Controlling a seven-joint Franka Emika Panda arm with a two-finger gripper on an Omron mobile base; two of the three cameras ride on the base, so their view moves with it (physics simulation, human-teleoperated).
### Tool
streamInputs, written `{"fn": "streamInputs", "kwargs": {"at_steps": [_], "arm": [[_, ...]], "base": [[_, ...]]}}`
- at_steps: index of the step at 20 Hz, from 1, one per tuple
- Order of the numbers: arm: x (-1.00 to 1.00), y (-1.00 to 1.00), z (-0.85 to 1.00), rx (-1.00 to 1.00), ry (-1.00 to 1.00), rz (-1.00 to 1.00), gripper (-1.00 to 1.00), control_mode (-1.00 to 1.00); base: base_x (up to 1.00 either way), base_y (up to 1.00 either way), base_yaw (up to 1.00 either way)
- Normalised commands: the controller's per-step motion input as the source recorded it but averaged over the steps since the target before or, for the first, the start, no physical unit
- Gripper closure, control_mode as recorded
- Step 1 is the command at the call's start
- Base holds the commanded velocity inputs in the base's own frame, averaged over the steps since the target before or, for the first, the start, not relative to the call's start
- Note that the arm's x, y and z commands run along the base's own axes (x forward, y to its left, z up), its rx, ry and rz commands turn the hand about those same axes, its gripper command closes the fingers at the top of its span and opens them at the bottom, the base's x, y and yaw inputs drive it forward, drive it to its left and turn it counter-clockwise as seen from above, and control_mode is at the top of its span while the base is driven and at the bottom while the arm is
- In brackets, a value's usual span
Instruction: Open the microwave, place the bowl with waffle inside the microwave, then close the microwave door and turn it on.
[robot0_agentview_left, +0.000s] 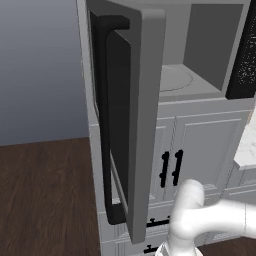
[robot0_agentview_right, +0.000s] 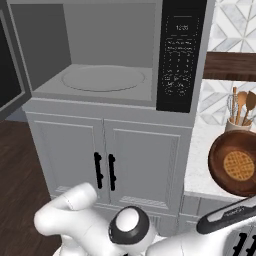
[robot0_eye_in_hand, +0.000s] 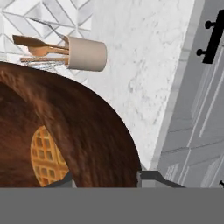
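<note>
Hand view sits close over the bowl (robot0_eye_in_hand: 87, 131), whose reddish-brown wall curves across the left and middle of the picture, with the waffle (robot0_eye_in_hand: 46, 157) lying golden and gridded in its bottom. The gripper (robot0_eye_in_hand: 105, 179) reaches the rim: one dark fingertip shows outside the wall at the lower right and the other just inside it at the lower left, so the wall lies between them, but whether the pads actually press on it cannot be told from these pictures. Beyond the bowl, on the speckled white counter (robot0_eye_in_hand: 140, 65), is a beige utensil holder (robot0_eye_in_hand: 86, 54) with wooden spoons, seen sideways because the camera is rolled, and a grey cabinet front (robot0_eye_in_hand: 197, 122) with a black handle runs along the right. From the right base view the bowl (robot0_agentview_right: 234, 165) rests on the counter (robot0_agentview_right: 197, 160) to the right of the microwave (robot0_agentview_right: 110, 55), well apart from its cavity, waffle (robot0_agentview_right: 238, 165) inside, with a dark part of the hand (robot0_agentview_right: 227, 216) just below it and the utensil holder (robot0_agentview_right: 241, 120) behind. The microwave stands open, its pale grey inside and round turntable (robot0_agentview_right: 104, 78) bare, the black control strip (robot0_agentview_right: 180, 55) at its right. In the left base view the microwave door (robot0_agentview_left: 130, 120) swings out wide toward the camera, its long black bar handle (robot0_agentview_left: 106, 125) upright. Grey cabinet doors (robot0_agentview_right: 105, 165) stand beneath.
</note>
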Motion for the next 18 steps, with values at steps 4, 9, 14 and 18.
{"fn": "streamInputs", "kwargs": {"at_steps": [4,9,14,18], "arm": [[-1.00,0.81,0.73,-0.05,-0.25,0.20,1.00,-1.00],[-1.00,1.00,0.73,-0.08,-0.14,0.09,1.00,-1.00],[-0.61,1.00,0.77,-0.16,-0.07,0.01,1.00,-1.00],[-0.06,1.00,0.42,-0.24,0.00,-0.04,1.00,-1.00]], "base": [[0.00,0.00,0.00],[0.00,0.00,0.00],[0.00,0.00,0.00],[0.00,0.00,0.00]]}}
